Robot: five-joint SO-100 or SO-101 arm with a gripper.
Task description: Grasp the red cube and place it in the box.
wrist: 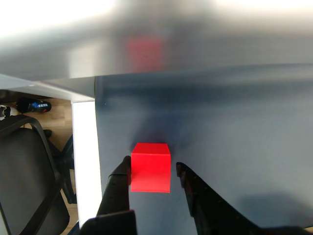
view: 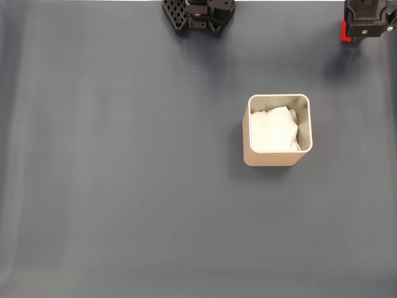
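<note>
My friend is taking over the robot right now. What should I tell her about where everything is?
Gripper: jaws open, one on each side of the red cube in the wrist view; the left one looks to be touching it, the other shows a small gap. Not yet closed.
Red cube: on the dark mat near its edge; in the fixed view a red sliver shows at the top right under the arm.
Box: mid-right of the mat in the fixed view, upright, white padding inside, no cube in it.
Done: gripper lined up around the cube.
Left: close, lift, carry to the box, drop.
</note>
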